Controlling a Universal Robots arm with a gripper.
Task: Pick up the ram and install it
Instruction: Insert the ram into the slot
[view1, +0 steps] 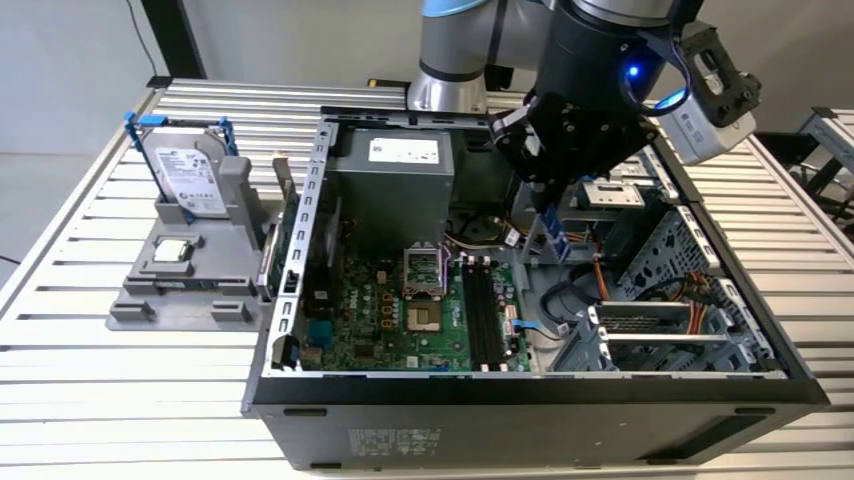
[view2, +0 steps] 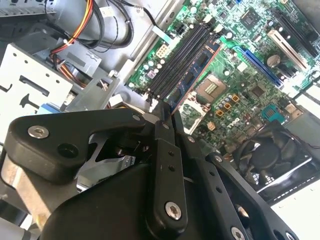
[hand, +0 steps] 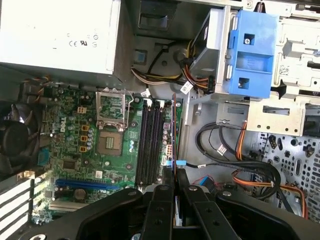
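One open computer case (view1: 534, 410) takes up the middle and lower right of the exterior view, sitting on the slatted bench (view1: 80, 400). Inside it there's one green motherboard (view1: 387, 310), one grey power supply (view1: 394, 175) at the far end, one black fan (hand: 15, 140), a metal drive cage (view1: 667, 330) on the exterior view's right, and a tangle of orange and black cables (hand: 240, 150). The board has a bank of long black memory slots (hand: 150, 145) lying side by side; looks like four, but I wouldn't swear to it.

At the exterior view's left, well apart from the arm, one grey holder (view1: 180, 300) carries one silver hard drive (view1: 187, 170) standing upright in its blue bracket. One small square chip (view1: 171, 250) lies flat just in front of it.

The arm hangs over the case, and the gripper (hand: 174, 172) is clamped on the single ram (hand: 174, 125). In the first wrist view the stick shows edge-on as a thin line. Its long axis runs straight out from the fingertips, parallel to the slots and just beside them on the drive cage side. The second wrist view catches its flat face (view2: 197, 67), bluish-green with dark chips, pointing away from the fingers (view2: 161, 150) toward the board. Can't tell if the far end touches anything.
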